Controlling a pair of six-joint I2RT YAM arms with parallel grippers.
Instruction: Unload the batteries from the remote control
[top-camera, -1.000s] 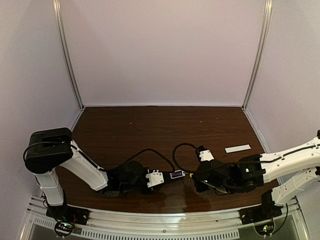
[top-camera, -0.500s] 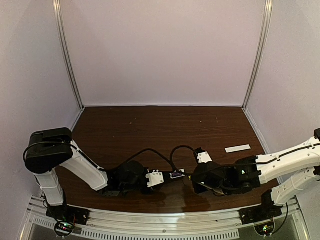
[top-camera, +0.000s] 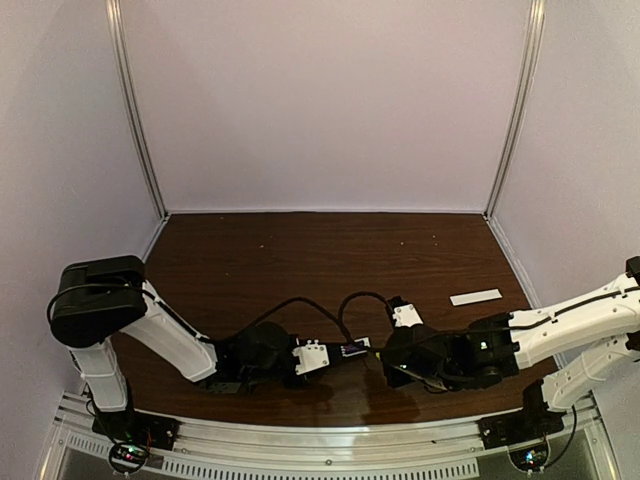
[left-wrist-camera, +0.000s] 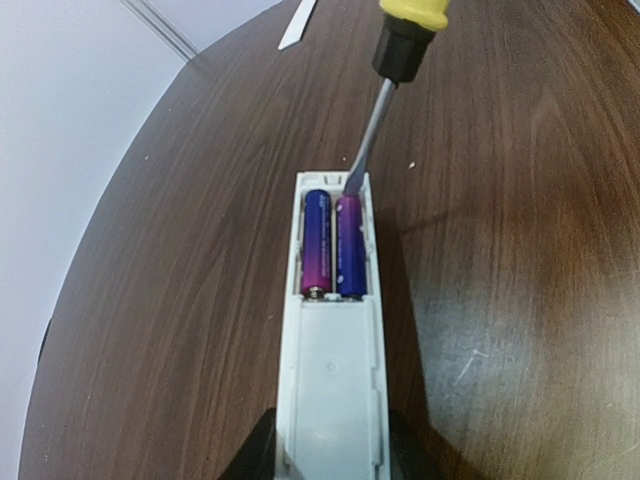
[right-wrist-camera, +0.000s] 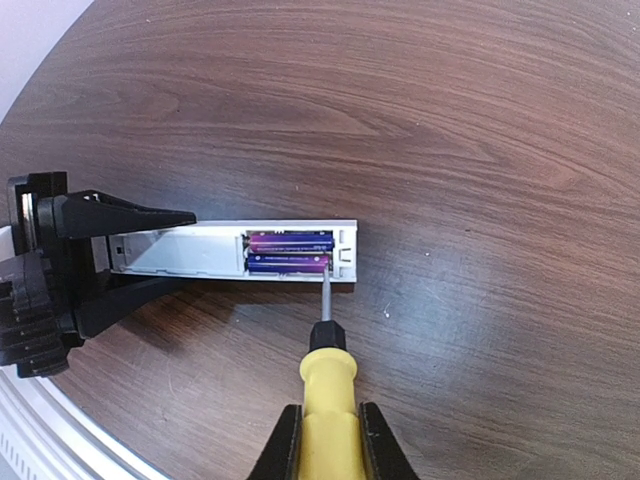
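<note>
Near the front edge of the surface (left-wrist-camera: 520, 200), the left end effector (left-wrist-camera: 330, 450) was closed on one end of the remote control (left-wrist-camera: 330, 390), which lay flat with its compartment facing up. The right end effector (right-wrist-camera: 330, 445) gripped the yellow handle of the screwdriver (right-wrist-camera: 327, 375). Its metal tip touched the far end of one of the batteries (left-wrist-camera: 318, 245); both sat side by side in the compartment. Farther back, the white cover strip (top-camera: 475, 297) lay well apart.
</note>
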